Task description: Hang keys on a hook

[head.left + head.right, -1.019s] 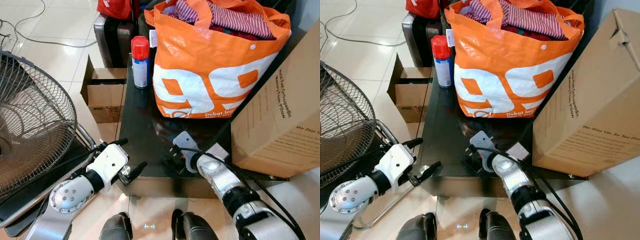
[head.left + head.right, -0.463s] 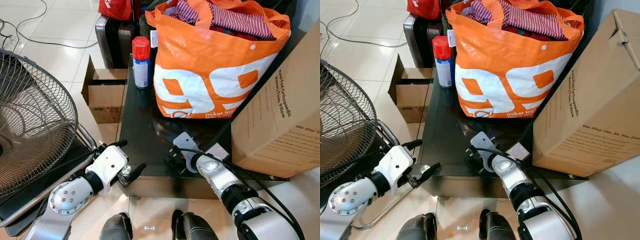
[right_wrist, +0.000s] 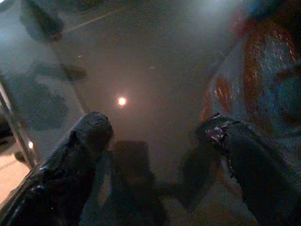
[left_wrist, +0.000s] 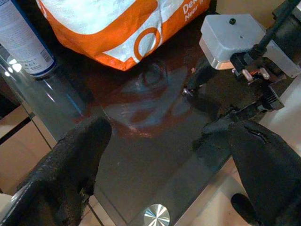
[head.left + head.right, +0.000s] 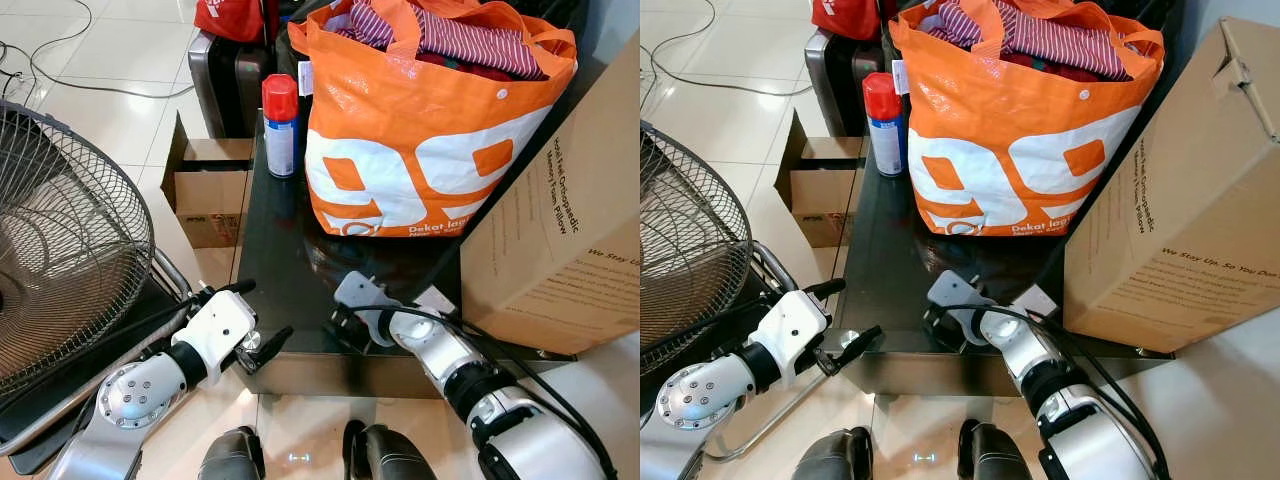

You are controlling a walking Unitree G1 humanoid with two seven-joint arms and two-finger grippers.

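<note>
R gripper [image 3: 155, 136] shifted left over glass table [image 5: 280, 250], fingers spread; keys not discernible.

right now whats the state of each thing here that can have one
left gripper: open, empty, at the table's near edge
right gripper: open, empty, low over the glass table
orange bag: upright, open top, stuffed with clothes
spray can: upright, red cap on
large cardboard box: top flaps closed
small cardboard box: open, on the floor
fan: blades not blurred
</note>
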